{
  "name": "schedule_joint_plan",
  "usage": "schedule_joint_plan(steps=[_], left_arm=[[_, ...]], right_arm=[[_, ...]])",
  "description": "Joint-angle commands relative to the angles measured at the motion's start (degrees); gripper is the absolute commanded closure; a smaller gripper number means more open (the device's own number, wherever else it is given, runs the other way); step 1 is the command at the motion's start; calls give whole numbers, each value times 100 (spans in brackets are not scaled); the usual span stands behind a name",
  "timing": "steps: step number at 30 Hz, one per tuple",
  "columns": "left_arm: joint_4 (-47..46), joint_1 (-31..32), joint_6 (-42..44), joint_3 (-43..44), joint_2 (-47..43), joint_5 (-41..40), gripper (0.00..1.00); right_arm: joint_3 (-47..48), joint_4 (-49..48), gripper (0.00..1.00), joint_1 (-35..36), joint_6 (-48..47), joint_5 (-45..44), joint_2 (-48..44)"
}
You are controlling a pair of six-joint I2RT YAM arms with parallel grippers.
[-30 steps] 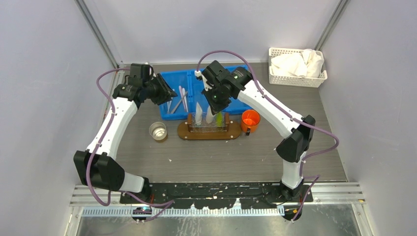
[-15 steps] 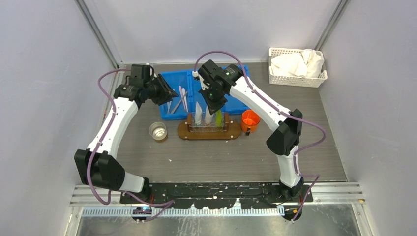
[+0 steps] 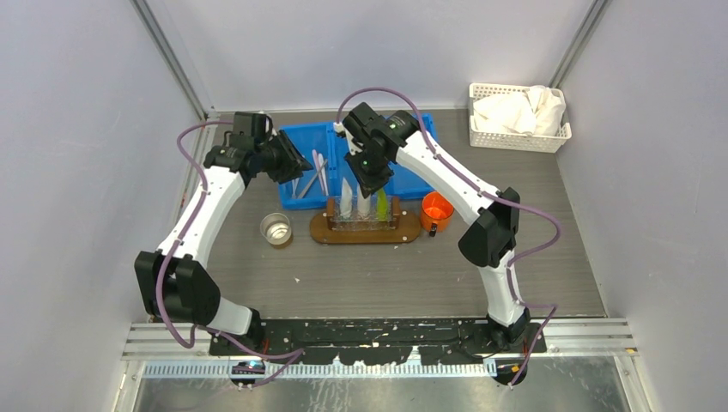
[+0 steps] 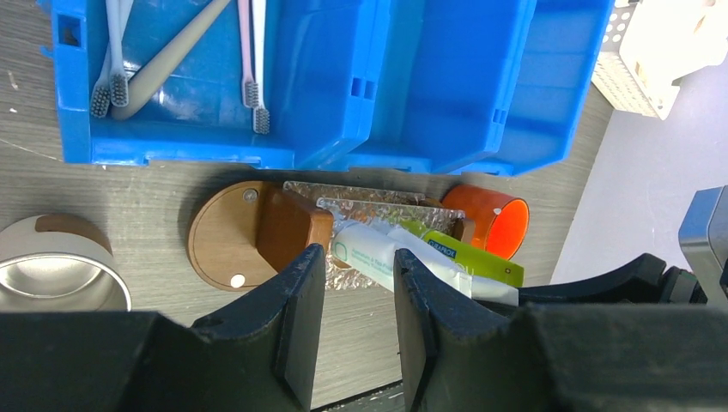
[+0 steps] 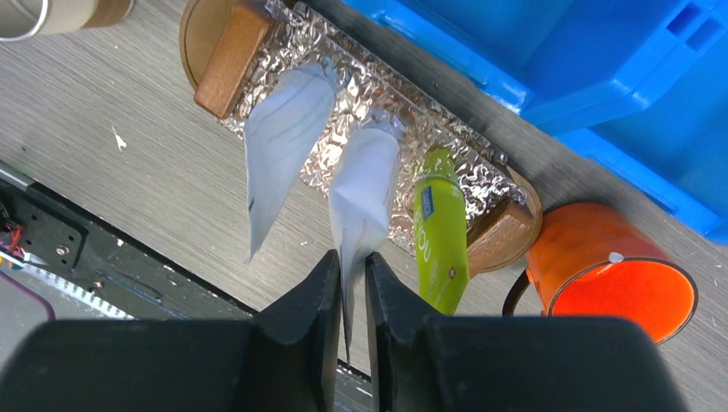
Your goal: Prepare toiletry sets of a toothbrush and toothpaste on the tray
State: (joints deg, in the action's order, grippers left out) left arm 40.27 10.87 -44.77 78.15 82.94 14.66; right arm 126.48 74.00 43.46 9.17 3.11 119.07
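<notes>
On tray (image 5: 199,27), toothpaste (image 5: 365,189) caps hidden (in foil (image 5: 446,153))

Blue bin (image 3: 333,142) at back; white basket (image 3: 515,139) with cloth (image 3: 515,107) back right; orange cup (image 3: 436,209), steel cup (image 3: 276,229) well apart

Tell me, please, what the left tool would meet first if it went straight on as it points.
Probably the white toothpaste tube on the tray, framed between the left tool's open fingers; depth is unclear.
</notes>
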Motion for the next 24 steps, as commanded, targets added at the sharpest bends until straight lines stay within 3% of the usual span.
schedule_joint_plan(steps=[1, 7, 9, 10, 15, 17, 19, 24], left_arm=[[-289, 20, 13, 7, 10, 103, 64], [-326, 20, 21, -1, 84, 103, 64], [-327, 20, 54, 22, 110, 99, 64], [-327, 20, 97, 37, 142, 87, 63], [-207, 20, 543, 258, 301, -321, 52], [-227, 20, 664, 330, 404, -593, 43], [-144, 24, 762, 527, 635, -864, 42], [267, 55, 1048, 1260, 1539, -1663, 53]], right_arm=[[337, -77, 80, -63, -84, -27, 90], [433, -105, 81, -151, -83, -22, 194], [362, -107, 68, -154, -81, -20, 139], [288, -138, 56, -153, -70, -45, 67], [-408, -963, 27, -150, -43, -110, -936], [-876, -1588, 26, -153, -6, -153, -1507], [-1555, -2370, 27, -145, 80, -238, -2183], [-2841, -3346, 29, -142, 264, -738, -3694]])
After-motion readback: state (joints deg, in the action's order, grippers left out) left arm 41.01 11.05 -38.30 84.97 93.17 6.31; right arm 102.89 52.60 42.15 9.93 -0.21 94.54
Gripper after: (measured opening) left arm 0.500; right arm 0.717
